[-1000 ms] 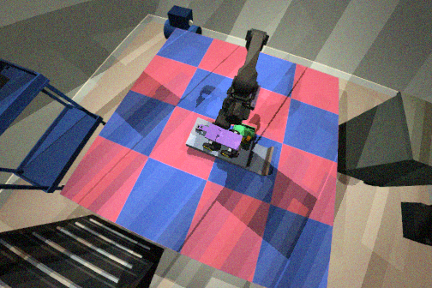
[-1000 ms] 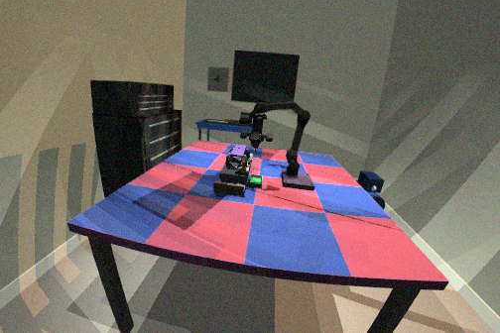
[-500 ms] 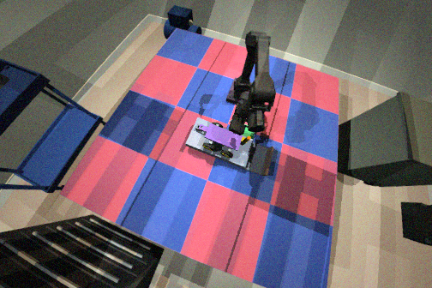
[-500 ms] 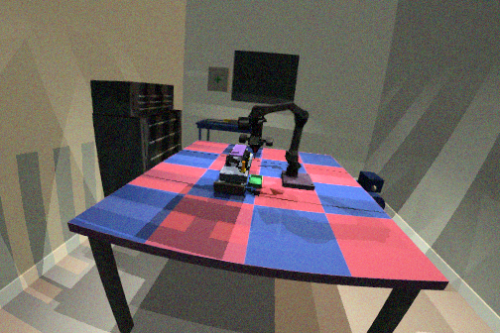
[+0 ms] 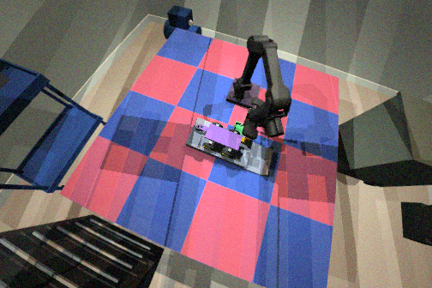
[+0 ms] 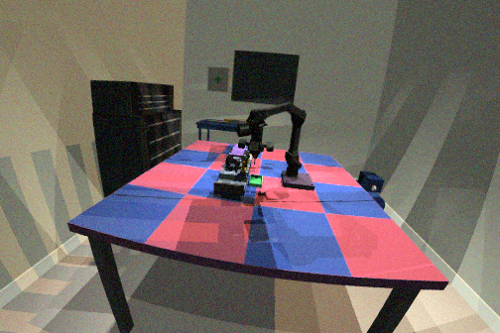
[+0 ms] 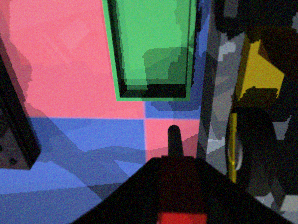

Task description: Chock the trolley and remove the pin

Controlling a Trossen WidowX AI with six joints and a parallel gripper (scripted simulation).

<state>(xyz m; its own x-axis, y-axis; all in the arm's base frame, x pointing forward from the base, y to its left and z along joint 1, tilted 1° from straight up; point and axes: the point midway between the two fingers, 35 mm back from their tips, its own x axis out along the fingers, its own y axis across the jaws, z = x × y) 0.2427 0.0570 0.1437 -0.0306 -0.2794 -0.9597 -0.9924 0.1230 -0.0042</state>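
The trolley, with its purple deck [image 5: 223, 136] [image 6: 238, 151], stands on the grey ramp [image 5: 258, 160] [image 7: 214, 95]. The yellow chock [image 5: 245, 140] [image 7: 261, 75] sits on the ramp close beside one wheel [image 7: 243, 150]; its base looks to meet the tyre, though dark shadow blurs the contact. My gripper [image 5: 251, 133] [image 6: 255, 153] [image 7: 176, 167] is shut on the red-headed stop pin [image 7: 173, 142], its thin shank pointing out past the fingertips. The pin is off the ramp, in the air beside it. The green tray [image 5: 238, 126] [image 6: 255, 180] [image 7: 140, 35] looks empty, just ahead of the pin tip in the wrist view.
The arm's base plate [image 5: 241, 97] [image 6: 298, 181] [image 7: 17, 145] stands on the red and blue checkered table behind the tray. The ramp's side edge runs close along the tray. The trolley and chock stand just right of the gripper in the wrist view.
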